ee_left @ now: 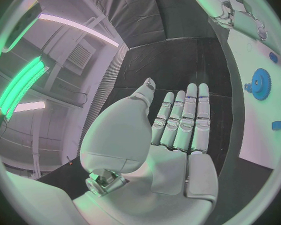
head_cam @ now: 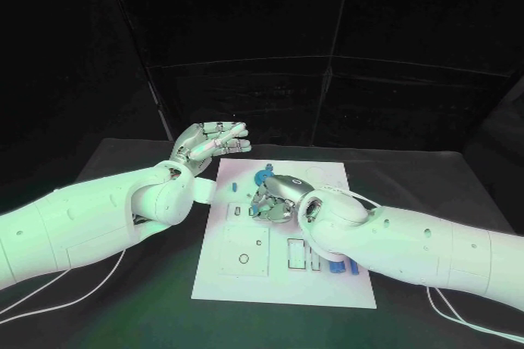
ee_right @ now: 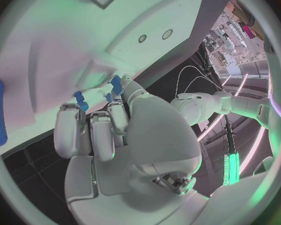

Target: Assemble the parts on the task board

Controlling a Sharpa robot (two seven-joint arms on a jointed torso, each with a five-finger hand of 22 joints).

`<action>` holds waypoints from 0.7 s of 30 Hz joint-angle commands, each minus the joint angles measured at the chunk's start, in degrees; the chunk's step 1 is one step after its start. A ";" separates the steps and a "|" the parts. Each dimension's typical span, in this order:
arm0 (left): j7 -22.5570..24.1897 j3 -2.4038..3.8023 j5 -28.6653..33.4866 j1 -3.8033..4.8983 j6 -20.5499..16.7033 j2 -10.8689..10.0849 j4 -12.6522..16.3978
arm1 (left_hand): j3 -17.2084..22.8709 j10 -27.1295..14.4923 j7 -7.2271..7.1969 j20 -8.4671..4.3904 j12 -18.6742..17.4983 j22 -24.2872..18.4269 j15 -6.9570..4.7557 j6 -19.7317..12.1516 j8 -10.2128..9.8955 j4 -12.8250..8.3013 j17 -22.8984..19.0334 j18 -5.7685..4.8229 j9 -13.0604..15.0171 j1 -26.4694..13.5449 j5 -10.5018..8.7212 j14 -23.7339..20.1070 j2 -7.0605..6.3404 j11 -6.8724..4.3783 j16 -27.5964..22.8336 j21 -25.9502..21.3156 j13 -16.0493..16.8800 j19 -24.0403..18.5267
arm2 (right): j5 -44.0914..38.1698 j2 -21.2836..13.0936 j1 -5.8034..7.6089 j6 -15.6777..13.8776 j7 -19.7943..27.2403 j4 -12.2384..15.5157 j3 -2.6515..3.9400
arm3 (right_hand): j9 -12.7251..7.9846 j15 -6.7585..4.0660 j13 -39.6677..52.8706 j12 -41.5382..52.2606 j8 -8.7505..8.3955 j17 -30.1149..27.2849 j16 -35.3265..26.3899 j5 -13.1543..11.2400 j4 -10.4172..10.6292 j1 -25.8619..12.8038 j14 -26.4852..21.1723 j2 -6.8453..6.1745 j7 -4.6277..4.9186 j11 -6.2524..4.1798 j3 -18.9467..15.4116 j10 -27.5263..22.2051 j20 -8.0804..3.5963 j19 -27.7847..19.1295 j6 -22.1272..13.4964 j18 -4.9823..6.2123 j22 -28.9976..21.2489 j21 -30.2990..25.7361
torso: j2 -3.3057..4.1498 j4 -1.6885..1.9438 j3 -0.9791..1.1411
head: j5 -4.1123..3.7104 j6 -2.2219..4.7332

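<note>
At centre frame, right hand (head_cam: 273, 201) curls over the white task board (head_cam: 246, 277), fingertips pinching a small blue part (ee_right: 115, 84) above it. Part looks light, rigid, smooth; likely best pinched by its sides. Left hand (head_cam: 207, 146), upper left, spread wide, holding nothing. Blue gear (ee_left: 260, 84) sits on the board; slots lower right hold blue pieces (head_cam: 351, 267).

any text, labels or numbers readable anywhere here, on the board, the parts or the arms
None can be read.
Task board: cut-outs and holes, no print that can be made out.
Blue gear and the other blue parts: plain, no marks visible.
Left hand and right hand: bare white and silver, no label or brand showing; the white arms look unmarked too.
Room clutter at the rim of the right wrist view: too small and blurred to read.
</note>
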 commanded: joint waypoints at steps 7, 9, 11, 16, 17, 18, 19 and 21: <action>0.20 0.05 0.02 0.12 0.57 0.09 0.02 | 0.02 0.48 0.44 0.02 -0.27 -0.06 0.02 0.43 -0.19 -0.35 -0.09 0.19 -0.10 -0.12 0.21 0.34 0.48 0.10 -0.36 0.23 -0.08 0.41 | -1.76 0.41 -0.21 1.08 -1.33 -1.18 -0.01 | 0.05 -0.24 -0.01 -0.16 0.11 6.95 -0.31 0.06 0.11 0.05 4.05 -0.34 0.12 0.07 0.36 0.23 0.04 0.02 0.35 -0.47 -0.07 0.05 | 0.01 0.04 0.01 | 0.03 -0.19; 0.19 0.05 0.02 0.12 0.58 0.10 -0.01 | 0.02 0.48 0.44 0.02 -0.27 -0.06 0.02 0.43 -0.19 -0.35 -0.09 0.19 -0.10 -0.12 0.21 0.34 0.48 0.10 -0.36 0.23 -0.08 0.41 | -1.85 0.43 -0.23 1.01 -1.44 -1.32 -0.01 | 0.05 -0.24 -0.01 -0.16 0.11 6.95 -0.31 0.06 0.11 0.05 4.05 -0.34 0.12 0.07 0.36 0.23 0.04 0.02 0.35 -0.47 -0.07 0.05 | 0.01 -0.04 0.00 | 0.06 -0.21; 0.18 0.05 0.02 0.12 0.59 0.12 -0.05 | 0.02 0.48 0.44 0.02 -0.27 -0.06 0.02 0.43 -0.19 -0.35 -0.09 0.19 -0.10 -0.12 0.21 0.34 0.48 0.10 -0.36 0.23 -0.08 0.41 | -1.91 0.44 -0.26 0.98 -1.49 -1.37 -0.01 | 0.05 -0.24 -0.01 -0.16 0.11 6.95 -0.31 0.06 0.11 0.05 4.05 -0.34 0.12 0.07 0.36 0.23 0.04 0.02 0.35 -0.47 -0.07 0.05 | 0.03 -0.07 0.03 | 0.07 -0.21; 0.14 0.05 0.02 0.12 0.65 0.17 -0.12 | 0.02 0.48 0.44 0.02 -0.27 -0.06 0.02 0.43 -0.19 -0.35 -0.09 0.19 -0.10 -0.12 0.21 0.34 0.48 0.10 -0.36 0.23 -0.08 0.41 | -2.18 0.38 -0.32 1.13 -1.80 -1.45 -0.01 | 0.04 -0.24 0.03 -0.13 0.10 6.94 -0.32 0.07 0.14 -0.06 4.05 -0.39 0.13 0.08 0.39 0.26 0.04 0.02 0.34 -0.47 -0.08 0.05 | 0.05 -0.09 0.03 | 0.06 -0.28; 0.14 0.05 0.02 0.12 0.65 0.17 -0.14 | 0.02 0.48 0.44 0.02 -0.27 -0.06 0.02 0.43 -0.19 -0.35 -0.09 0.19 -0.10 -0.12 0.21 0.34 0.48 0.10 -0.36 0.23 -0.08 0.41 | -2.33 0.36 -0.32 1.19 -1.94 -1.49 -0.01 | 0.04 -0.24 0.03 -0.13 0.10 6.94 -0.32 0.07 0.14 -0.06 4.05 -0.39 0.13 0.08 0.39 0.26 0.04 0.02 0.34 -0.47 -0.08 0.05 | 0.04 -0.06 0.02 | 0.04 -0.29; 0.13 0.05 0.02 0.12 0.66 0.18 -0.15 | 0.02 0.48 0.44 0.02 -0.27 -0.06 0.02 0.43 -0.19 -0.35 -0.09 0.19 -0.10 -0.12 0.21 0.34 0.48 0.10 -0.36 0.23 -0.08 0.41 | -2.37 0.32 -0.32 1.26 -2.09 -1.52 -0.01 | 0.04 -0.23 0.01 -0.15 0.09 6.93 -0.32 0.08 0.15 -0.12 4.05 -0.42 0.14 0.08 0.41 0.24 0.04 0.01 0.33 -0.47 -0.08 0.04 | 0.02 -0.05 0.02 | 0.02 -0.34; 0.13 0.05 0.02 0.12 0.66 0.18 -0.16 | 0.02 0.48 0.44 0.02 -0.27 -0.06 0.02 0.43 -0.19 -0.35 -0.09 0.19 -0.10 -0.12 0.21 0.34 0.48 0.10 -0.36 0.23 -0.08 0.41 | -2.40 0.29 -0.33 1.34 -2.22 -1.55 -0.01 | 0.03 -0.23 -0.01 -0.17 0.09 6.93 -0.33 0.09 0.17 -0.16 4.05 -0.45 0.14 0.08 0.42 0.23 0.04 0.01 0.33 -0.47 -0.09 0.04 | 0.01 -0.05 0.02 | 0.03 -0.36; 0.12 0.05 0.02 0.12 0.66 0.18 -0.17 | 0.02 0.48 0.44 0.02 -0.27 -0.06 0.02 0.43 -0.19 -0.35 -0.09 0.19 -0.10 -0.12 0.21 0.34 0.48 0.10 -0.36 0.23 -0.08 0.41 | -2.45 0.23 -0.33 1.70 -2.50 -1.61 -0.01 | 0.03 -0.23 -0.03 -0.20 0.08 6.89 -0.35 0.10 0.20 -0.26 4.04 -0.50 0.15 0.09 0.43 0.21 0.04 0.00 0.31 -0.47 -0.11 0.03 | 0.02 -0.02 0.03 | 0.03 -0.42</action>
